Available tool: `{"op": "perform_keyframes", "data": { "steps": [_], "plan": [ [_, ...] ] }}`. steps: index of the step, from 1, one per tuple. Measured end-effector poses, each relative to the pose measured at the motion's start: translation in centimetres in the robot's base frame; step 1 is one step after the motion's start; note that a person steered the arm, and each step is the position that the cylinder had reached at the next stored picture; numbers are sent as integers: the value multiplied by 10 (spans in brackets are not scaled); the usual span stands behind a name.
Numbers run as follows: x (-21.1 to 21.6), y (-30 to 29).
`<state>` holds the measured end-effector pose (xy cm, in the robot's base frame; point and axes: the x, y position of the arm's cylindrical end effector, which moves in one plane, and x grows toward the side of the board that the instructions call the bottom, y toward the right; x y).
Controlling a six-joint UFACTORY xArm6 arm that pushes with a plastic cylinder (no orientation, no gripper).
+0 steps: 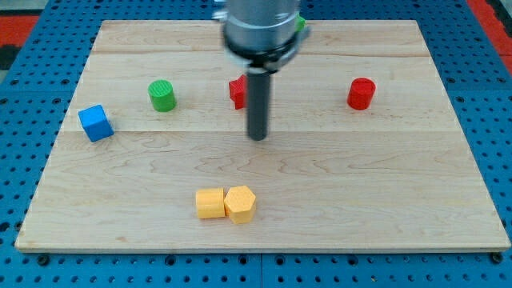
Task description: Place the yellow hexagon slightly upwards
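Note:
The yellow hexagon lies near the view's bottom centre of the wooden board, touching a yellow cube on its left. My tip is on the board above the hexagon and slightly to its right, well apart from it. The rod rises to the arm's grey body at the view's top.
A red block sits just left of the rod, partly hidden by it. A green cylinder and a blue cube are at the left. A red cylinder is at the right. A green block peeks from behind the arm.

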<state>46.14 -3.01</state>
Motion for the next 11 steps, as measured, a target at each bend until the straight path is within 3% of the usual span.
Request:
{"op": "perform_keyframes", "data": {
  "steps": [1, 2, 3, 4, 5, 6, 9, 11],
  "plan": [
    [17, -75],
    [43, -111],
    [112, -130],
    [139, -98],
    [131, -58],
    [95, -50],
    [119, 27],
    [38, -11]
  ]
}}
